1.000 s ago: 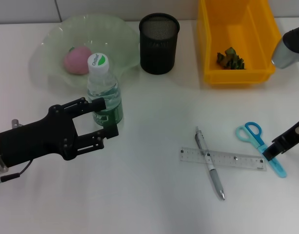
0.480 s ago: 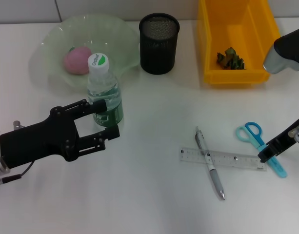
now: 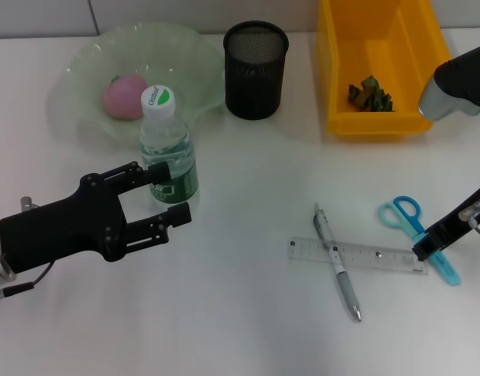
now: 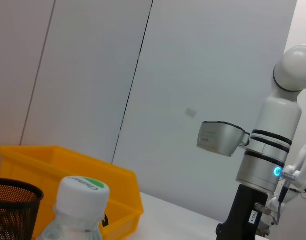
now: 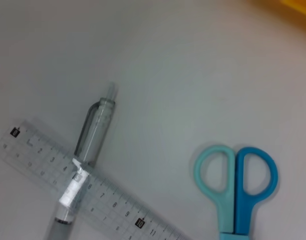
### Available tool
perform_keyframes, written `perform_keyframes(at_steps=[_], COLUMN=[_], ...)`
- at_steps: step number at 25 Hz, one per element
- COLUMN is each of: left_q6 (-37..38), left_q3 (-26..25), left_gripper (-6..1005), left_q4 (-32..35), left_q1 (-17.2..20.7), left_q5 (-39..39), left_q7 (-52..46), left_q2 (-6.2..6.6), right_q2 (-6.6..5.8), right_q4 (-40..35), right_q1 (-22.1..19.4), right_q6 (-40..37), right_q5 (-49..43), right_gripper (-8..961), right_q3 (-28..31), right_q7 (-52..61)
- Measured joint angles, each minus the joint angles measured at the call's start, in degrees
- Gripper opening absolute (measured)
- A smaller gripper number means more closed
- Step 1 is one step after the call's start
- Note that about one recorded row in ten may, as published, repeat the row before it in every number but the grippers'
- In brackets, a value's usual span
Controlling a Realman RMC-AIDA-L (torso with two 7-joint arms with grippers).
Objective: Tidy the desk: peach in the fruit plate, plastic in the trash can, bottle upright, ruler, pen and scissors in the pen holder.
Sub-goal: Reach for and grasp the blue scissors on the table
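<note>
The bottle (image 3: 167, 145) stands upright, left of centre in the head view, its lower part behind the wide-spread fingers of the left gripper (image 3: 166, 192), which grips nothing. At lower right, the right gripper (image 3: 424, 251) hangs over the scissors (image 3: 418, 225); its fingers cannot be told. Ruler (image 3: 357, 256) and pen (image 3: 337, 262) lie crossed, unsorted.

Pen (image 3: 337, 262) lies across ruler (image 3: 357, 256) (scissors (image 3: 419, 226) right).

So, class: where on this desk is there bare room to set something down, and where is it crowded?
Free: the desk between the bottle and the pen, and the near edge below the left gripper. Crowded: around the crossed pen and ruler, beside the scissors and right gripper.
</note>
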Motion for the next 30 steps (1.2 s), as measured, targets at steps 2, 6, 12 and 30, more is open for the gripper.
perform_keyframes(at_steps=[2,6,12,30], left_q6=[-0.1,-0.3,-0.4,-1.0], left_q3=[0.0,0.1,0.0,0.1], left_gripper=[743,743,743,743], left_q4=[0.0,0.0,0.0,0.0], left_q1=[0.0,0.0,0.0,0.0], left_q5=[0.0,0.0,0.0,0.0], left_q7=[0.0,0.1,0.1,0.1], left_q2=[0.01,0.02,-0.02,-0.16], right_q2=[0.01,0.03,0.01,0.05], right_q4=[0.1,0.5,1.1,1.3], right_q1=[0.1,0.2,0.4,0.6], right_q6=[0.2,0.4,0.9,1.6], right_q5=[0.0,-0.1,-0.5,-0.9], right_gripper=[453,453,453,275], right_q3=[-0.1,-0.3,-0.8,-2.3], right_q7=[0.0,0.1,0.2,0.5])
